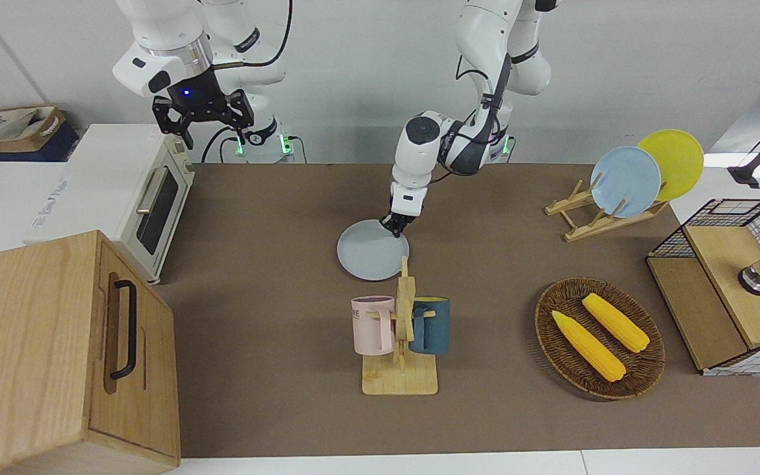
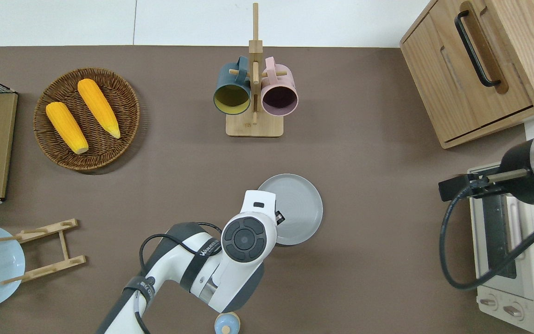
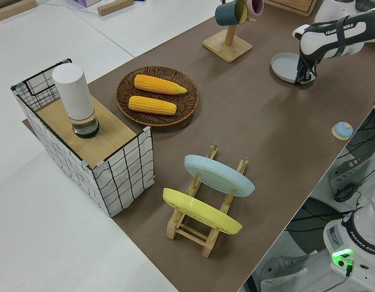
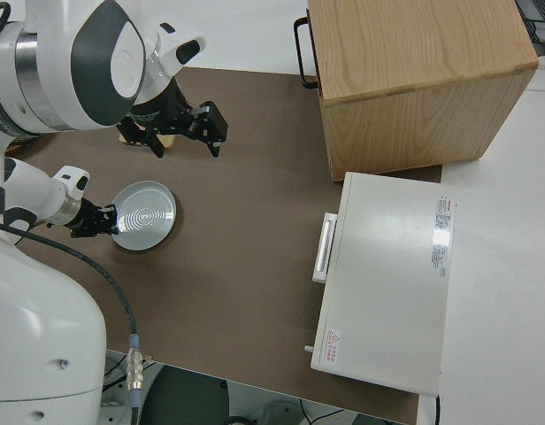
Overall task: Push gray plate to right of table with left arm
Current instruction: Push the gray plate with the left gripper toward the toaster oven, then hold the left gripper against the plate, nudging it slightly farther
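Mid-frame, our left pincer (image 1: 394,227) pinches the gray plate (image 1: 371,251)'s rim and drags the plate across the desk (image 1: 274,218). Right arm parked.

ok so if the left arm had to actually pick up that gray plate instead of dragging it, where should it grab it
Probably the low raised rim of the gray plate, on the edge toward the left arm's end of the table, where the left gripper already sits. The plate lies flat on the table, so only the rim offers a lip; one finger over it, one under, coming in low from the side.
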Controlling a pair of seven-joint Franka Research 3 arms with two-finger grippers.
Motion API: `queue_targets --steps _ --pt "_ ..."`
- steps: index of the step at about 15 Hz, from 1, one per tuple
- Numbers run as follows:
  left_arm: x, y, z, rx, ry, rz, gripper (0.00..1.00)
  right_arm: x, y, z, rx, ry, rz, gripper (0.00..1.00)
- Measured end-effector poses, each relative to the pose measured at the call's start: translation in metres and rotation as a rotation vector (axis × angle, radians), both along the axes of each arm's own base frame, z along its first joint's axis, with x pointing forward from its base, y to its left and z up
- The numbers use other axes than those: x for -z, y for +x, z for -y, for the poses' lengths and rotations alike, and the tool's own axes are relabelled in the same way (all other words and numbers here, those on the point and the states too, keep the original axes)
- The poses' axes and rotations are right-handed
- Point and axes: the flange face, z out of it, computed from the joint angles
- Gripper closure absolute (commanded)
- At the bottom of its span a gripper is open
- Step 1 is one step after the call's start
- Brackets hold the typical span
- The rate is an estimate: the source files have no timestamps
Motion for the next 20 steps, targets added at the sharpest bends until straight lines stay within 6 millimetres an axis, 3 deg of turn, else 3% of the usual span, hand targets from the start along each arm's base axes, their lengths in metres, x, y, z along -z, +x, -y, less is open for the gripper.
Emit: queue_targets --steps 5,13,20 --pt "0.000 -0.010 0.026 -0.009 -0.007 -0.002 1.00 0.000 0.000 0.000 0.000 0.000 0.000 0.017" --pt "-0.007 -0.003 0.072 -0.034 0.005 -0.040 1.00 0.000 0.000 0.000 0.000 0.000 0.000 0.017" --pt "-0.003 -0.021 0.105 -0.048 0.000 -0.045 1.00 0.000 0.000 0.000 0.000 0.000 0.000 0.017"
